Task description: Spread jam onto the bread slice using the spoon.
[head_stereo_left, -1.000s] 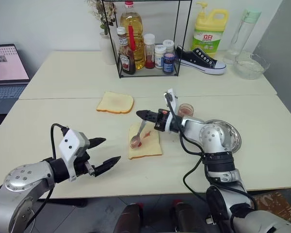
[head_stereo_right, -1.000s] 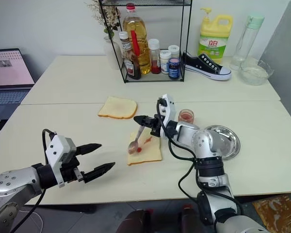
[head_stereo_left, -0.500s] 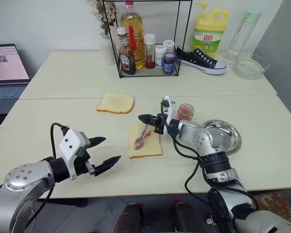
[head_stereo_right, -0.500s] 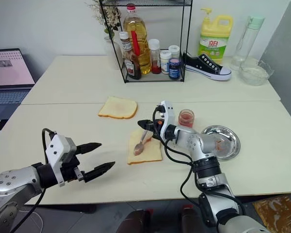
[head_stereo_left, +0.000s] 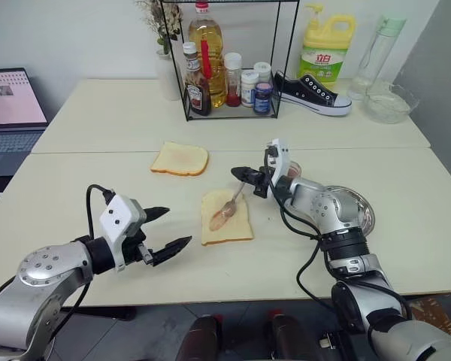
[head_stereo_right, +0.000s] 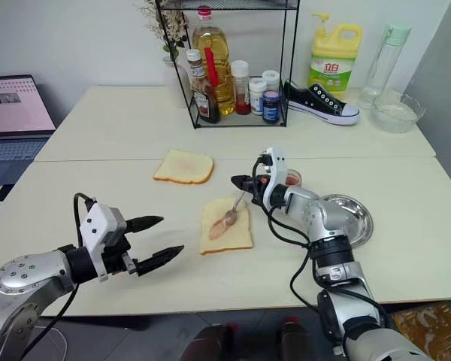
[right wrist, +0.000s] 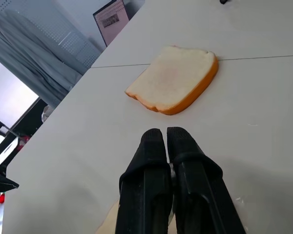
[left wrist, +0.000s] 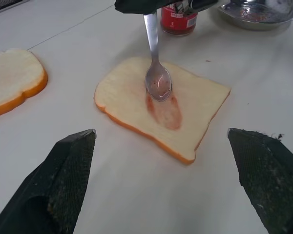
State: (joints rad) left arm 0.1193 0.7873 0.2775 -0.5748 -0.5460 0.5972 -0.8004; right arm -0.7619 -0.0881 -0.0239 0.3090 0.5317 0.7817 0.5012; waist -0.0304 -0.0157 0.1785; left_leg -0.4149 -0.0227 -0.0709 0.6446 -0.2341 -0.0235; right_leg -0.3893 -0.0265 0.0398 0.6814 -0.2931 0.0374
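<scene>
Spoon [head_stereo_left: 227,212] bowl mid bread slice [head_stereo_left: 226,217]

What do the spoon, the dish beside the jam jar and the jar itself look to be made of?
Spoon: polished metal, probably steel; its bowl mirrors the light.
Dish: likely the same, a silvery, reflective, shallow round pan.
Jam jar: seems clear glass, since the red jam shows through, though clear plastic cannot be ruled out.

Bread slice [head_stereo_left: 227,218] near the middle of the table [head_stereo_left: 98,180], spoon [head_stereo_left: 227,210] bowl-down on it. Second slice [head_stereo_left: 180,159] behind and to the left; jam [left wrist: 178,20] jar behind and right, metal dish [head_stereo_left: 358,204] farther right. Wire rack [head_stereo_left: 227,60] at the back.
</scene>
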